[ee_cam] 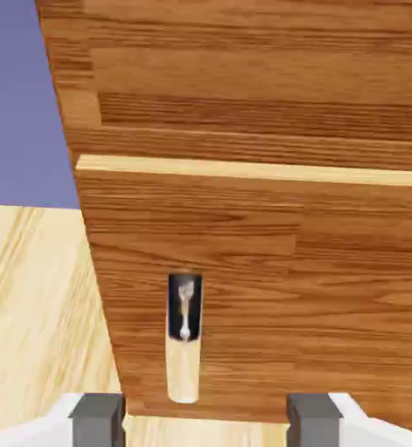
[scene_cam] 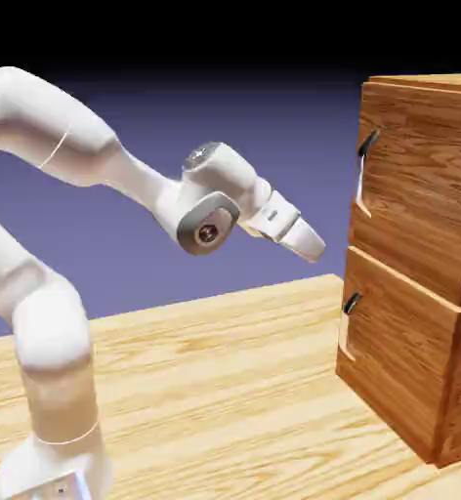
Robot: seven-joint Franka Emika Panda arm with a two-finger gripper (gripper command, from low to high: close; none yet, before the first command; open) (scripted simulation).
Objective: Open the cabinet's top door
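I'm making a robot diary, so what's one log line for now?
white two-finger gripper: open, empty | brown wooden top door: closed, untouched | brown wooden lower door: closed

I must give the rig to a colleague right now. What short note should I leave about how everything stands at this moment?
Gripper: open, nothing between its fingertips, off the cabinet and pointing forward and down.
Cabinet: on the table, at the exterior view's right.
Top door: closed; its dark handle is out of the hand view, which shows the lower door's handle instead.
Done: no door opened.
Left: bring the gripper to the upper handle, take hold, pull the top door open.
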